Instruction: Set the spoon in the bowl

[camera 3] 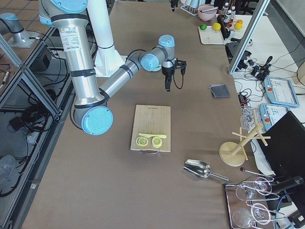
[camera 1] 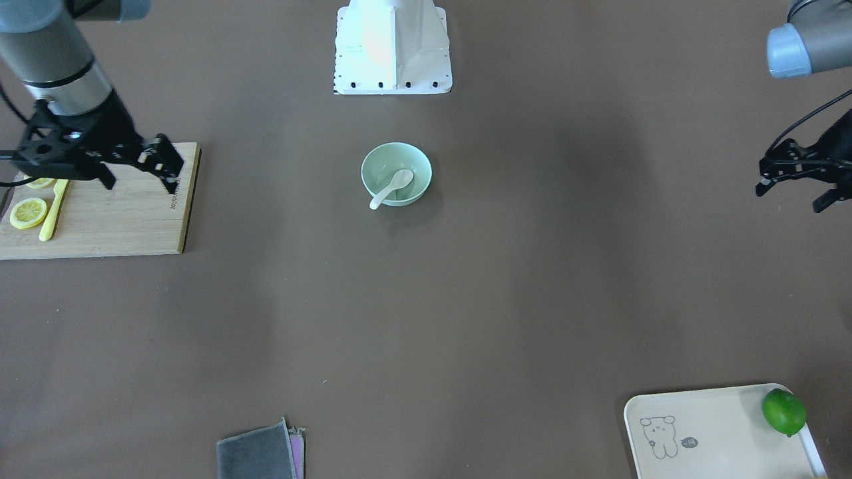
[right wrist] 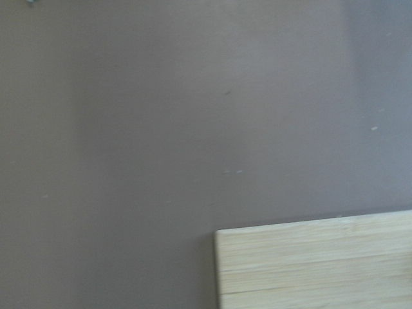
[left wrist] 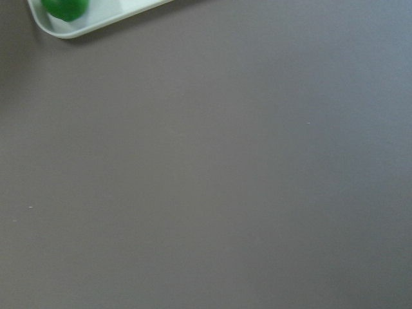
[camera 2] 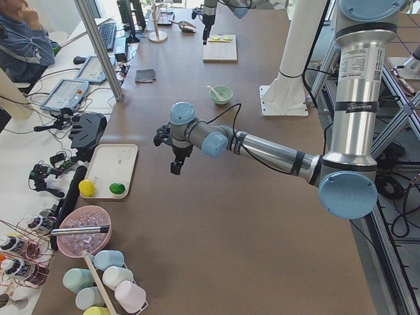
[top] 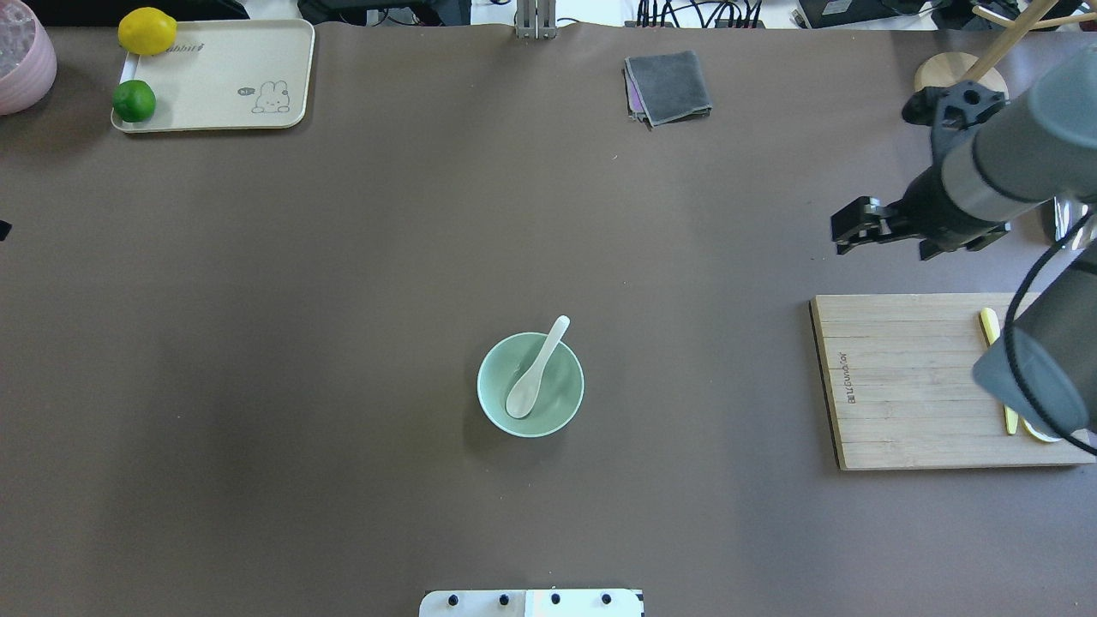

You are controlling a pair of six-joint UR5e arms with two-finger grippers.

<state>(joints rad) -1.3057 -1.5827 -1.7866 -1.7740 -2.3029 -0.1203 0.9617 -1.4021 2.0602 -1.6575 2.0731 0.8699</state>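
Bowl (camera 1: 416, 166) sits mid-table (camera 1: 466, 299), a little out from the robot base (camera 1: 393, 60). Bare brown surface on all sides of it; nearest clutter is well apart.

Spoon (camera 1: 391, 189) is in the bowl: scoop down inside, handle leaning on the rim and poking out past it, away from the robot. Neither gripper touches it.

Table margins:
- Board (camera 1: 120, 219) at the robot's right end, carrying two lemon slices (camera 1: 28, 213) and a yellow knife (camera 1: 53, 209).
- Tray (camera 1: 719, 412) at the far left corner, with a lime (camera 1: 783, 412) against its rim.
- Folded cloth (camera 1: 256, 456) at the far edge.

Right gripper (camera 1: 136, 174): raised near a corner of the board, fingers spread wide, nothing between them.

Left gripper (camera 1: 795, 193): hangs above bare table at the robot's left, well apart from the bowl. Fingers spread, empty, and its wrist view shows only table and a tray corner with the lime.
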